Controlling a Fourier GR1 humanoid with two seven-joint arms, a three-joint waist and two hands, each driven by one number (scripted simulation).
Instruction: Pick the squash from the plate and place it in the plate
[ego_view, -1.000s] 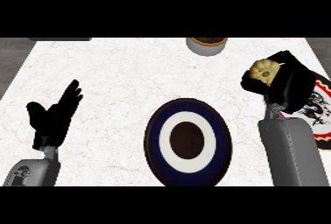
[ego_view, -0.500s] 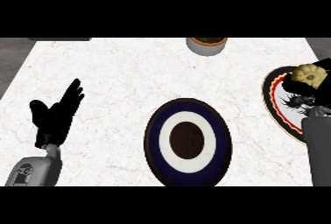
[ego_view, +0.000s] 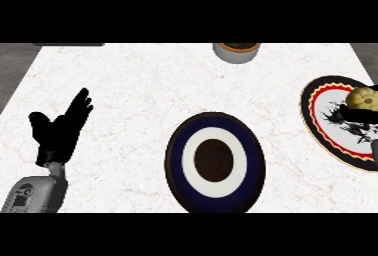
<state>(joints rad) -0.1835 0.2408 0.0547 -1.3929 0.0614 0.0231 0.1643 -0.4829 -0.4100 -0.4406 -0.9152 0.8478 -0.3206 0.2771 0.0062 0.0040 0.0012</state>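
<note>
**Squash at the right edge, over the bright plate**

A white counter (ego_view: 148, 85) fills the view. In the middle, on the near side, lies a dark blue plate (ego_view: 251, 165) with a white ring and a brown center. Nothing sits on it.

At the right edge is another plate (ego_view: 317, 107) with a black, red and cream rim. A yellow squash (ego_view: 363, 98) shows over its far part. The right hand (ego_view: 360, 118) is a dark shape just below the squash. It may be holding the squash, but it is hard to tell.

The left hand (ego_view: 60, 131) rests at the left, fingers straight and pointing up.

A grey pot (ego_view: 236, 52) stands at the far edge.
</note>
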